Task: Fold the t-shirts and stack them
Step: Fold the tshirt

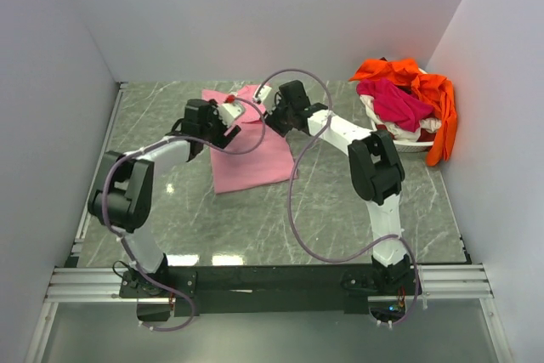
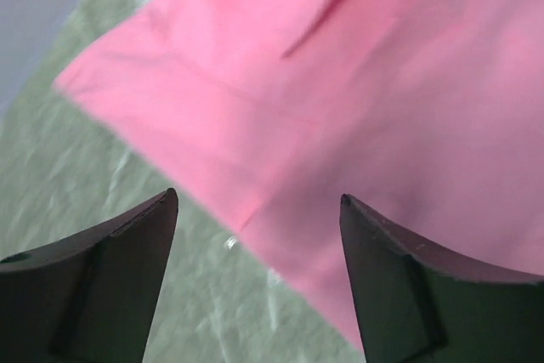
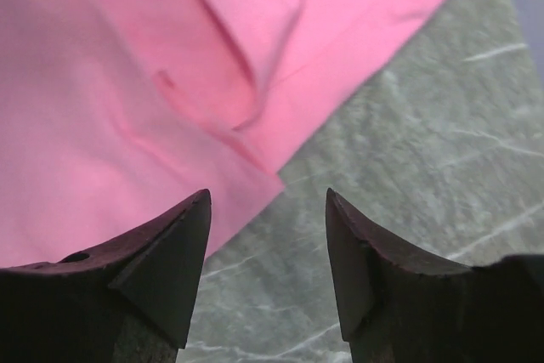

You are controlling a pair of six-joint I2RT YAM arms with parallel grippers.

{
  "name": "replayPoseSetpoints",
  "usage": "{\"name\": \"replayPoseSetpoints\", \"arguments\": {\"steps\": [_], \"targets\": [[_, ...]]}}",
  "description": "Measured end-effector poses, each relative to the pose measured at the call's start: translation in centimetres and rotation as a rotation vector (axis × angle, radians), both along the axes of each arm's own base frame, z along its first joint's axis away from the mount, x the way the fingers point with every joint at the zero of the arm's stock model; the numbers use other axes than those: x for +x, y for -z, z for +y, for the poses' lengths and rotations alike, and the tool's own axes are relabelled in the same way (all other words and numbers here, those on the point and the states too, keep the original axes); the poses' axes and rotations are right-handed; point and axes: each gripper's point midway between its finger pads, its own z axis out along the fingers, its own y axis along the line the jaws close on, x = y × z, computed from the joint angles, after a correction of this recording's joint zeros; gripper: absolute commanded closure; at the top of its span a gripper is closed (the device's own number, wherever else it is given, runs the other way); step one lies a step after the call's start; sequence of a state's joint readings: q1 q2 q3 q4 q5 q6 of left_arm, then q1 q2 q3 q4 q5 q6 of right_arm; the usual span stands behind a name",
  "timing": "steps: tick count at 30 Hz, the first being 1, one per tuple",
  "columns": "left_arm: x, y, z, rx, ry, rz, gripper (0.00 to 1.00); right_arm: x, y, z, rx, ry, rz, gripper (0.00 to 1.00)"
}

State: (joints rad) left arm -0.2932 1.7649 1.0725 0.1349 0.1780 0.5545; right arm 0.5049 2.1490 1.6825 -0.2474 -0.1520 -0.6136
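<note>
The light pink t-shirt (image 1: 251,159) lies spread on the marbled grey-green surface (image 1: 229,218), roughly in the middle and towards the far side, with both arms reaching over its far end. The left gripper (image 2: 257,197) is released, its two dark fingers spread wide and holding nothing; in the left wrist view they sit above the shirt's edge, where pink cloth meets bare surface. The right gripper (image 3: 267,193) is likewise spread apart and empty, poised over another edge of the same shirt, where a soft fold runs through the fabric. Whether either gripper actually touches the cloth cannot be told, as both wrist views are close and somewhat blurred. Well apart, at the far right corner, a white basket (image 1: 408,146) holds the magenta t-shirt (image 1: 395,104) heaped on top, and the orange t-shirt (image 1: 438,99) drapes over its rim and down the right side.
</note>
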Motion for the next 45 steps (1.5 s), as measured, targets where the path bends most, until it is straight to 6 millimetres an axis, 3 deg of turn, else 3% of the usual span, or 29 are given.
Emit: {"name": "replayPoseSetpoints", "arguments": {"steps": [3, 6, 9, 11, 13, 15, 18, 20, 22, 28, 34, 38, 39, 45], "targets": [[-0.1, -3.2, 2.2, -0.044, -0.08, -0.07, 0.15, 0.9, -0.9, -0.9, 0.035, 0.058, -0.019, 0.37], [-1.4, -8.4, 3.5, -0.079, -0.086, -0.174, 0.18, 0.6, -2.0, -2.4, 0.057, 0.055, -0.011, 0.36], [-5.3, -13.1, 2.0, -0.101, 0.025, -0.288, 0.19, -2.2, -3.7, -3.9, 0.049, -0.086, 0.002, 0.33], [-8.9, -14.0, -0.2, -0.092, 0.138, -0.331, 0.21, -5.4, -4.7, -4.8, 0.016, -0.227, -0.013, 0.31], [-12.2, -12.4, -2.7, -0.063, 0.257, -0.317, 0.22, -8.7, -5.0, -5.1, -0.028, -0.364, -0.051, 0.29], [-15.1, -8.9, -4.8, -0.028, 0.368, -0.241, 0.24, -12.7, -4.1, -5.1, -0.079, -0.507, -0.078, 0.28], [-17.7, -2.0, -4.3, 0.06, 0.411, -0.055, 0.24, -17.0, -1.5, -4.7, -0.14, -0.667, -0.081, 0.28], [-19.1, 1.3, -3.5, 0.112, 0.414, 0.039, 0.25, -18.6, 0.4, -4.6, -0.169, -0.727, -0.063, 0.28], [-19.7, 3.1, -3.1, 0.149, 0.419, 0.089, 0.25, -19.6, 1.9, -4.8, -0.196, -0.758, -0.051, 0.28], [-19.2, 7.0, -2.1, 0.245, 0.391, 0.182, 0.3, -19.3, 2.6, -3.9, -0.228, -0.787, -0.098, 0.28], [-16.3, 6.9, -1.6, 0.257, 0.323, 0.145, 0.4, -18.3, 3.2, -3.2, -0.254, -0.788, -0.137, 0.3], [-15.8, 7.1, -0.5, 0.264, 0.283, 0.153, 0.67, -17.7, 4.5, -3.1, -0.29, -0.787, -0.134, 0.32], [-15.8, 7.2, -0.3, 0.265, 0.279, 0.155, 0.69, -17.5, 4.9, -3.0, -0.3, -0.789, -0.129, 0.32], [-16.0, 7.5, -0.1, 0.267, 0.278, 0.163, 0.72, -16.4, 5.3, -1.6, -0.327, -0.792, -0.165, 0.35]]}}
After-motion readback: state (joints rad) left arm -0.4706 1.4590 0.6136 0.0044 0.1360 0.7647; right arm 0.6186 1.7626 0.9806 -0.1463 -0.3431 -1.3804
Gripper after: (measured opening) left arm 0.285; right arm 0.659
